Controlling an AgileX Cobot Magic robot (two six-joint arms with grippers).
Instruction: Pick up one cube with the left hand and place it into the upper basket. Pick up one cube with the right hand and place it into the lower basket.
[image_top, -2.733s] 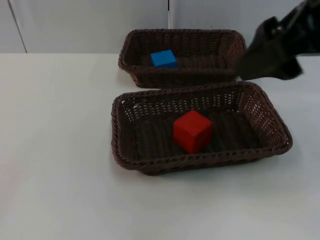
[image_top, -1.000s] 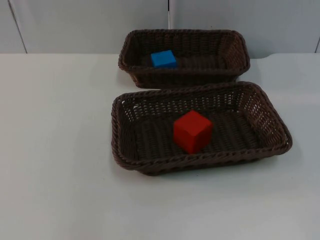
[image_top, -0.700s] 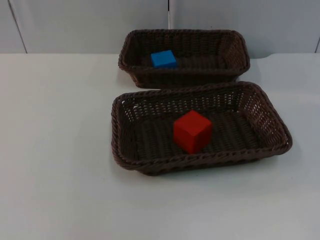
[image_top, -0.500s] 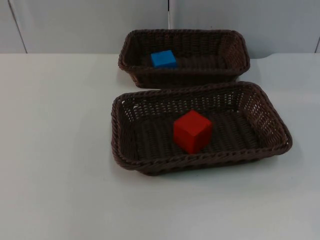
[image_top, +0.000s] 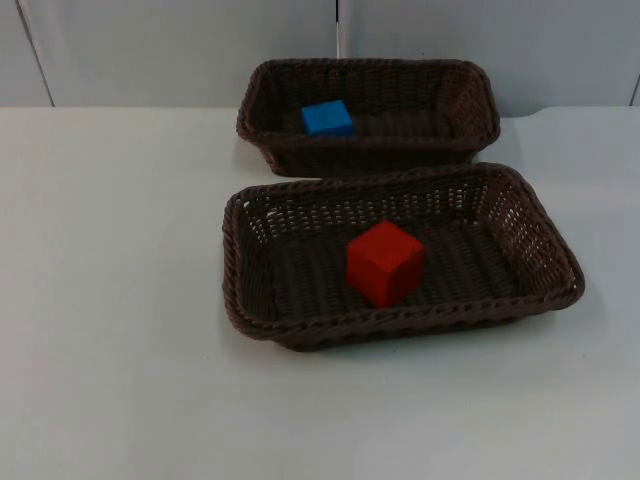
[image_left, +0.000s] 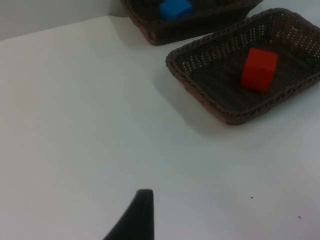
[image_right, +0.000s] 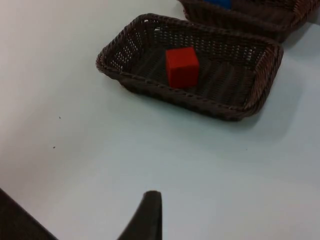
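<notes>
A blue cube (image_top: 327, 118) lies in the left part of the upper wicker basket (image_top: 370, 150). In the middle of the lower wicker basket (image_top: 400, 322) stands a red cube (image_top: 385, 262). The left wrist view takes in the red cube (image_left: 258, 70), the lower basket (image_left: 220, 112) and the blue cube (image_left: 175, 7) from afar. My left gripper (image_left: 140, 215) waits over bare table, well left of both baskets. My right gripper (image_right: 147, 215) waits over bare table too, far from the lower basket (image_right: 200, 102) and its red cube (image_right: 182, 66). Nothing is held.
The two dark brown baskets sit close together, one behind the other, in the table's middle. White table top (image_top: 110, 300) spreads wide on the left and in front. The grey partition wall (image_top: 180, 50) stands just behind the upper basket.
The right arm, which hung over the upper basket's right end 2.7 s ago, has drawn back out of the top view. The cubes and baskets have not moved.
</notes>
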